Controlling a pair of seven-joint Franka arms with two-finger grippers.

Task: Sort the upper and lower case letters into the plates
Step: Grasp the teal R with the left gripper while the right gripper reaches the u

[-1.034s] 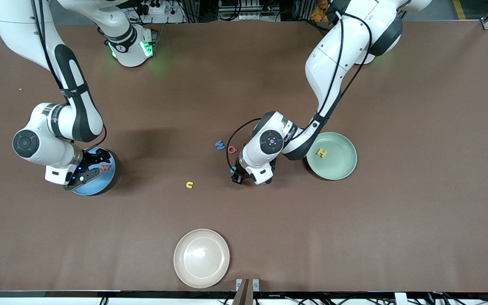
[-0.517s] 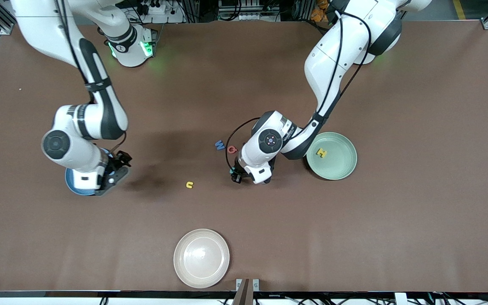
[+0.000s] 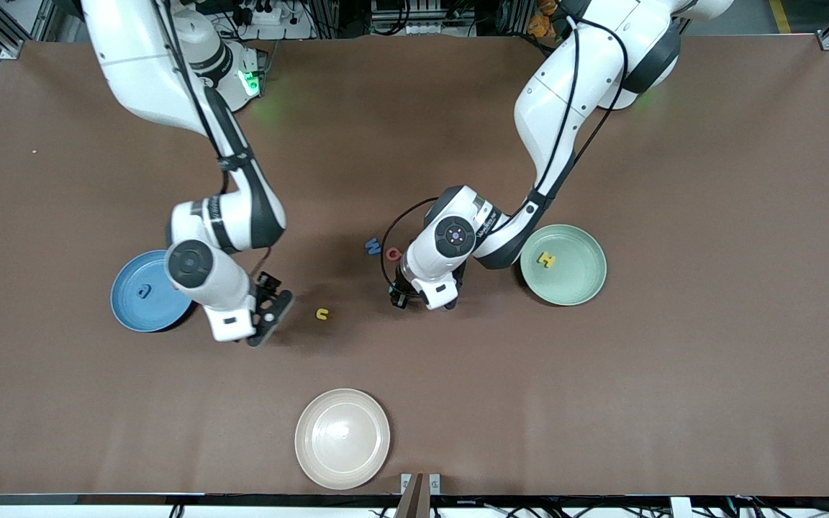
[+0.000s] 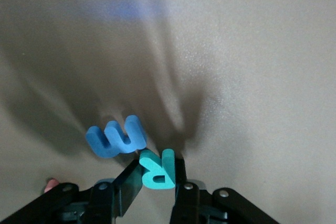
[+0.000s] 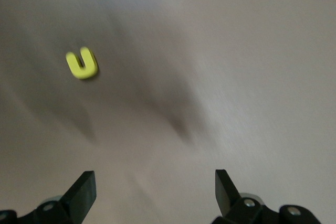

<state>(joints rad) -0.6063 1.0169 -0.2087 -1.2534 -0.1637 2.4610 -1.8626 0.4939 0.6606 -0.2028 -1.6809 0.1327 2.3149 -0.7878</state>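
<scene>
Brown matte tabletop (image 3: pixel 673 360), and three round, shallow, rimmed plates on it: the blue plate (image 3: pixel 130 306) toward nine o'clock, the mint green plate (image 3: pixel 576 284) toward three, and a glossy cream plate (image 3: pixel 342 439) at six.

Six flat, chunky letters show. A blue lowercase letter (image 3: pixel 144 291) lies in the blue plate and a yellow H (image 3: pixel 546 260) in the green one. A blue m (image 3: pixel 373 246) and a half-hidden red letter (image 3: pixel 393 254) sit touching near the centre. A yellow u (image 3: pixel 322 314) lies alone at about seven o'clock from them.

The left gripper (image 4: pixel 156 177) is low at the table, clamped on a teal R (image 4: pixel 157 169) just beside the m. The right gripper (image 3: pixel 270 316) hangs over bare table between the blue plate and the u, jaws spread wide and holding nothing.
</scene>
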